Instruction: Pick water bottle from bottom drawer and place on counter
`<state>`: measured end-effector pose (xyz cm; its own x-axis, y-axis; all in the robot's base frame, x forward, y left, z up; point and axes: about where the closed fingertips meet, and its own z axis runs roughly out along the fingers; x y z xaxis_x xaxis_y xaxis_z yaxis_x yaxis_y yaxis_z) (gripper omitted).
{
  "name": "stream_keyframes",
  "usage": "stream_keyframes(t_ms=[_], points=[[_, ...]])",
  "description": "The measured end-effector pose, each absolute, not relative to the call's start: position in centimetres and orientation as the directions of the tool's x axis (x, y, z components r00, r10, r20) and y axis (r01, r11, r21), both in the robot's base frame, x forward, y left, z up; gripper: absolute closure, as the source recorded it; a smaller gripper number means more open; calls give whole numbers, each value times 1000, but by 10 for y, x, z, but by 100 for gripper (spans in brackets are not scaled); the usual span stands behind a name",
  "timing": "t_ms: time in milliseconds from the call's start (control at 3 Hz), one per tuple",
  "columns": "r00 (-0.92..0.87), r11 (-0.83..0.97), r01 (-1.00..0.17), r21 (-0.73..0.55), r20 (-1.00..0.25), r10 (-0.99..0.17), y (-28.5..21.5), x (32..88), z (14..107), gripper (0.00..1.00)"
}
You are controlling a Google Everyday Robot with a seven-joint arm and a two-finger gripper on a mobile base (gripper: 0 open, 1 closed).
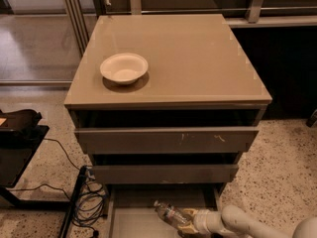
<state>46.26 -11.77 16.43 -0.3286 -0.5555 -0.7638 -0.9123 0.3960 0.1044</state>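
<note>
Down in the bottom drawer [130, 223], the tool [186, 224] pinches the water bottle [170, 214], lying slantwise, cap toward the far left.

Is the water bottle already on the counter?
No, the counter holds only a white bowl; the water bottle lies in the bottom drawer, with the pincer at its lower end.

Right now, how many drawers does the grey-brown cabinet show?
3. The top drawer sits under the glossy taupe counter, the middle drawer below it, and the shallow bottom drawer is pulled out, where the gripper is at the clear plastic water bottle.
</note>
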Motion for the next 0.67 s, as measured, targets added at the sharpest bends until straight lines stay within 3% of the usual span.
stream_keyframes(t_ms=[667], points=[[-272,294,-949,115,-770,-577,-170,480,265,100]])
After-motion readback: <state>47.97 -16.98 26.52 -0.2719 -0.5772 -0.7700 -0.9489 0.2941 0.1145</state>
